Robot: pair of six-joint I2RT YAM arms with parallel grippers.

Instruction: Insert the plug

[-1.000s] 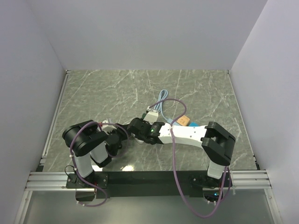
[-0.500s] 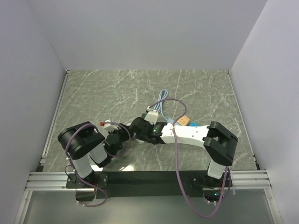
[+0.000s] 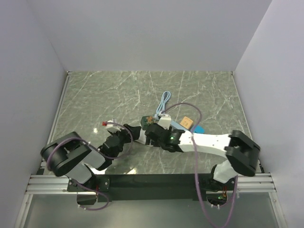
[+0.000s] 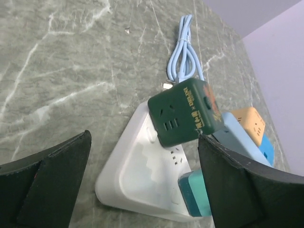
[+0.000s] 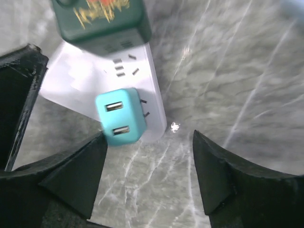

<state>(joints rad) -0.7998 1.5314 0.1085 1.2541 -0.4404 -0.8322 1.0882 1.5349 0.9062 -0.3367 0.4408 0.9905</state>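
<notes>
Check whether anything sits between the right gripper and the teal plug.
Nothing visible does. The teal plug sits on the white power strip just ahead of the right gripper, whose jaws are open; the green adapter is farther along the strip, beyond it.

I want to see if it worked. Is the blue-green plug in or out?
In, it looks: the teal plug sits on the white power strip, nothing holding it.

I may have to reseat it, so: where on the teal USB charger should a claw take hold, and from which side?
Probably the teal USB charger by its two flat side faces, the ones looking out over the long edges of the white power strip, coming down from above. Its port face points up, and the dark green cube stands next along the strip.
</notes>
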